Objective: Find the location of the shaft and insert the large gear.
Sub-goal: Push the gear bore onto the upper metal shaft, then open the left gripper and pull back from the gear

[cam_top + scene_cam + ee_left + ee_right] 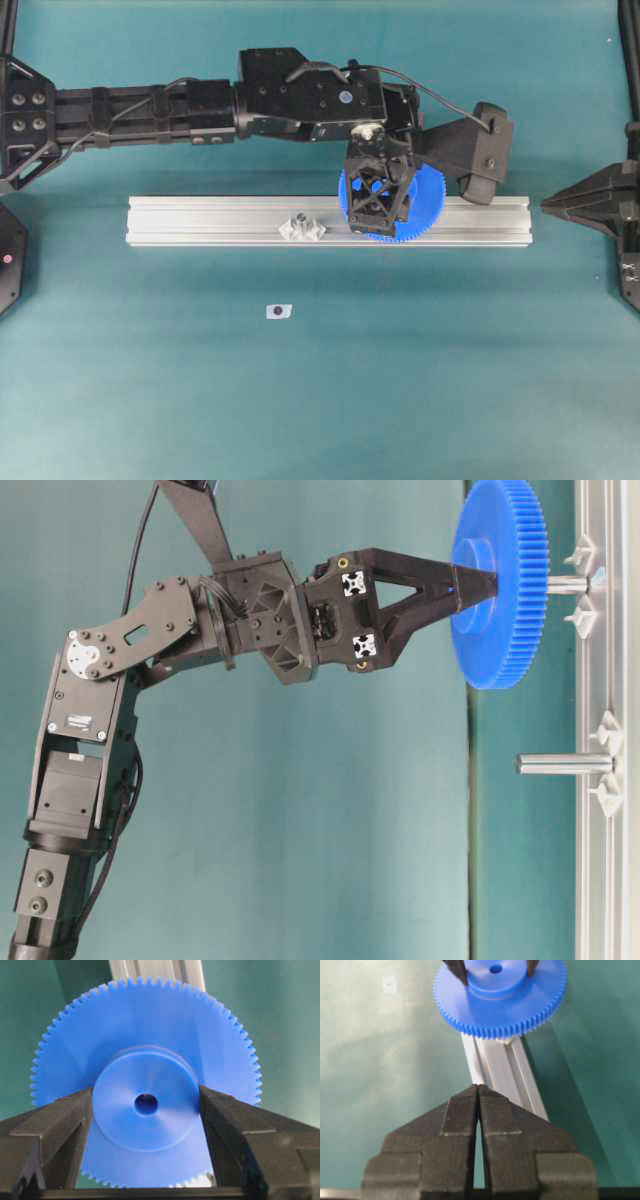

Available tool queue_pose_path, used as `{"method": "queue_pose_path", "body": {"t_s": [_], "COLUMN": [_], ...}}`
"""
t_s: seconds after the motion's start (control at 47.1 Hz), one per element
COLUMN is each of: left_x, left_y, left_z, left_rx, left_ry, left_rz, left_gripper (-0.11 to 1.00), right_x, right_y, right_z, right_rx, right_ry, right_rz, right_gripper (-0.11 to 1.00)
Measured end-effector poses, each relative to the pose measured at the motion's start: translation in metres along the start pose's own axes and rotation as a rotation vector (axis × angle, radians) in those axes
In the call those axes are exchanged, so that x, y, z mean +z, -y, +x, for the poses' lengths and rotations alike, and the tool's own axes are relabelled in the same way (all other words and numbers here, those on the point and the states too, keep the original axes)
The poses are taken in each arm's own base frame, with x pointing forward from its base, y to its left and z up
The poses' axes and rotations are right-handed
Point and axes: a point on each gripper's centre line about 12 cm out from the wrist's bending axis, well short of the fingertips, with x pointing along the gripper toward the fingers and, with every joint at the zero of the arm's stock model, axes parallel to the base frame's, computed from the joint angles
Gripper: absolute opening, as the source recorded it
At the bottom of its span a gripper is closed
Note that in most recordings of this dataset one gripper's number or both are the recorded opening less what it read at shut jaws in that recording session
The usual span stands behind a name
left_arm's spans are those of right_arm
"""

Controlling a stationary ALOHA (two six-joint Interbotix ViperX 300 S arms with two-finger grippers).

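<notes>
Blue large gear [145, 1060] clamped by its hub in left pincer [146, 1110], hovering over shaft [566, 584] on aluminium rail [200, 222], at three o'clock from second pin [299, 222]. Right pincer [478, 1091] pressed together, empty.

Room and obstacles along the rail

Open green mat [400, 380] all across the near side, broken only by a tiny white tag [279, 311] left of centre. Crossing the middle from left to right, the rail [200, 220], with an upright pin [300, 226] and its clear brackets left of centre. Blocking the rail's right half from above: the gear [430, 200], clamped at its hub by the left gripper [379, 195], and the left arm [150, 108] spanning the far side from the left edge. Under the gear, the shaft [566, 584] filling the small gap to the rail. Parked at the right edge, clear of the rail's end, the right gripper [478, 1091], jaws together.
</notes>
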Motion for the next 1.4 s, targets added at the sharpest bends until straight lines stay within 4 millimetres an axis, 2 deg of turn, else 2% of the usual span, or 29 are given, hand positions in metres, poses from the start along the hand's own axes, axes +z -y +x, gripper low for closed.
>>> {"method": "queue_pose_path", "body": {"t_s": [0.149, 0.276, 0.743, 1.083, 1.401], "left_x": [0.0, -0.001, 0.002, 0.007, 0.008], "left_y": [0.001, 0.0, 0.002, -0.001, 0.0], "left_z": [0.0, 0.0, -0.002, -0.014, -0.016], "left_rx": [-0.001, -0.001, 0.0, 0.004, 0.002], "left_ry": [-0.001, -0.006, 0.0, 0.005, 0.001], "left_rz": [0.001, -0.002, 0.006, 0.008, 0.009], "left_gripper": [0.72, 0.85, 0.84, 0.84, 0.84], "right_x": [0.0, 0.0, 0.0, 0.0, 0.0], "right_y": [0.0, 0.0, 0.0, 0.0, 0.0], "right_z": [0.0, 0.0, 0.0, 0.0, 0.0], "right_rx": [0.0, 0.0, -0.002, 0.0, 0.0], "right_ry": [0.0, -0.002, -0.001, -0.002, -0.003], "right_rz": [0.0, 0.0, 0.001, 0.0, 0.0], "right_gripper": [0.02, 0.02, 0.02, 0.02, 0.02]}}
